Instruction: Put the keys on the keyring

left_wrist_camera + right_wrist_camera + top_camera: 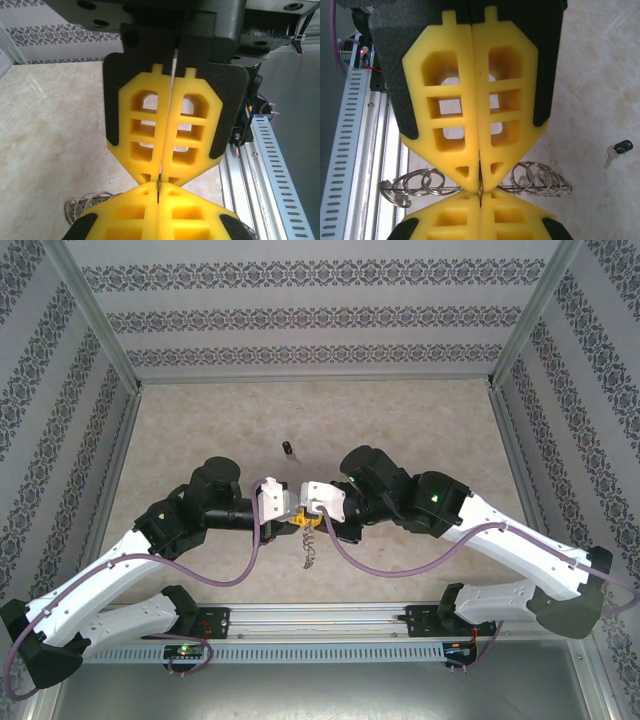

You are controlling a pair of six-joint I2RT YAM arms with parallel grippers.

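Two sets of yellow, lattice-cut plastic fingers (122, 132) meet tip to tip above the middle of the worktop (420, 430), a pale beige surface with a faint marbled mottle. The left gripper (159, 179) is closed tight, its flat pads pressed together along a hairline seam. The right gripper (480, 186) is just as narrow, and both pinch the keyring (540, 179) at the same stretch of its rim. From the right wrist the ring reads edge-on as a thin grey metal bar, with bright round wire loops fanned out on either side of the fingertips. From above it hangs below the joined tips, toward the near side. The key (618, 149), with a small black head and a short silvery blade, lies flat on the worktop well apart from the grippers, on their far side. The left arm (120, 570) and right arm (510, 540), white shells with black wrists, reach in from the near corners with bent elbows. Their wrists turn toward each other and purple cables (215, 575) sag beneath them. A slotted aluminium rail (330, 625) runs along the near edge, close below the hanging ring. Patterned walls (300, 315) close the other three sides, with open worktop between them and the arms.
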